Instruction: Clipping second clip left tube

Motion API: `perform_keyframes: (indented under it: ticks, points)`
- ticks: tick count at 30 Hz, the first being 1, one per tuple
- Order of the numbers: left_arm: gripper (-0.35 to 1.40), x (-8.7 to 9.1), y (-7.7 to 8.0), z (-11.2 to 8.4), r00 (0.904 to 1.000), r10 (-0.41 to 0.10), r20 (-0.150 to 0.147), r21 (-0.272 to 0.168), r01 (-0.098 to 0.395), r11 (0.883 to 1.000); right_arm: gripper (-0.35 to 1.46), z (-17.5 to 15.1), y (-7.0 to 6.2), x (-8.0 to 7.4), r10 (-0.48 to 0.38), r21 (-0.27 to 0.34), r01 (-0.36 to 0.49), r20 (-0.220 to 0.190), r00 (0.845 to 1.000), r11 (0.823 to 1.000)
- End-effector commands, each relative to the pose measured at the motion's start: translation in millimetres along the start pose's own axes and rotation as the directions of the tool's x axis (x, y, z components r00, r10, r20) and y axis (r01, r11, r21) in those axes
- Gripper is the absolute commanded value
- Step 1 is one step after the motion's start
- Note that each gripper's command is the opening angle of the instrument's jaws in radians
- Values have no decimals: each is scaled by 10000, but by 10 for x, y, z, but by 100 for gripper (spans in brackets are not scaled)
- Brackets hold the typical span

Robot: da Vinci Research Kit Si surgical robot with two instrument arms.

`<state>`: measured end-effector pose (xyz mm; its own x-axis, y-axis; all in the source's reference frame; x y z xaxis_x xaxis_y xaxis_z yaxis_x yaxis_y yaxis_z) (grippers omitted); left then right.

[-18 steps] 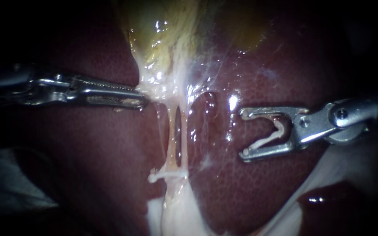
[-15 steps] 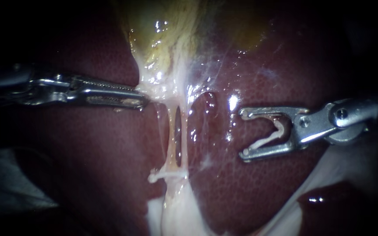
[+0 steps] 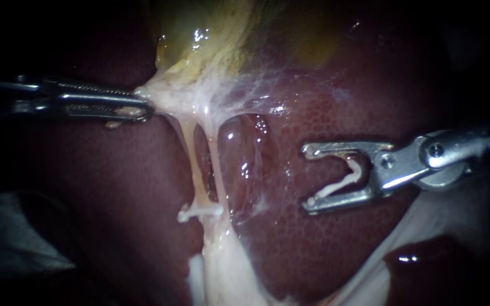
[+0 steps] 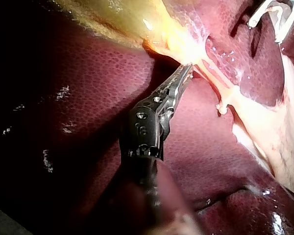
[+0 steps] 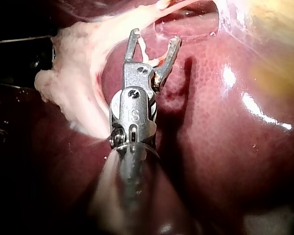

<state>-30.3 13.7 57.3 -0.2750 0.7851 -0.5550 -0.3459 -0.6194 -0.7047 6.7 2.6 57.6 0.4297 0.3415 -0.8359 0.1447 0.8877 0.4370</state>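
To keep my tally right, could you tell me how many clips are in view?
2. One clip sits low on the stretched tubes; a loaded clip lies between the right instrument's jaws. Others may be hidden.

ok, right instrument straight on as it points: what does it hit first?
Probably the right tube, ahead of the right instrument and the clip its jaws hold; only bare liver shows between. Depth is unclear.

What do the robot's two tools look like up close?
Both are silvery metal on slim shafts. The left instrument has long, narrow jaws with fine tooth-like ridges, hinged on a dark block. The right instrument has shorter forked jaws, like a Y, with round rivets at a disc-shaped joint. No cables show.
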Motion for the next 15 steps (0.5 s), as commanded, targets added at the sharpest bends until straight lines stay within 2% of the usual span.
perform_keyframes:
  ticks: [1, 5, 9, 15]
  points:
    - [-35, 0, 0, 0, 10000, 9, -10, 17, -9, 10000, 49, 7, -1, 1, 235, 89, -235, -65, 9997, 9997]
    - [-35, 0, 1, 3, 10000, 11, -15, 33, -11, 10000, 49, 39, -5, 7, 1022, 464, -1013, -176, 9946, 9938]
    - [-35, 0, 2, 5, 10000, 9, -28, 79, -9, 10000, 50, 71, -4, 10, 1874, 641, -1857, -209, 9821, 9805]
    - [-35, 0, 4, 7, 10000, 3, -28, 76, -3, 10000, 50, 103, 4, 5, 2362, 756, -2342, -176, 9715, 9692]
